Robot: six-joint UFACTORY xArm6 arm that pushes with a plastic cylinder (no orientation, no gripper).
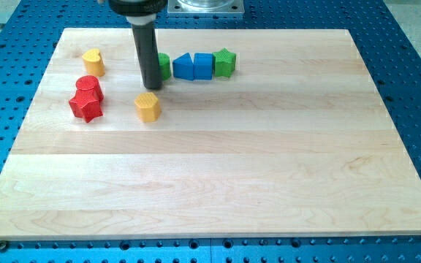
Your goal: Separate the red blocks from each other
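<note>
Two red blocks sit touching at the view's left: a red cylinder (pixel 89 88) and, just below it, a red star (pixel 85 107). My tip (pixel 151 87) is to their right, well apart from them. It stands just above a yellow block (pixel 147 107) and in front of a green block (pixel 164 66) that the rod partly hides.
A yellow heart-like block (pixel 93 63) lies above the red pair. A row to the tip's right holds a blue triangular block (pixel 183 66), a blue cube (pixel 204 66) and a green star (pixel 225 63). The wooden board (pixel 218 183) rests on a blue perforated table.
</note>
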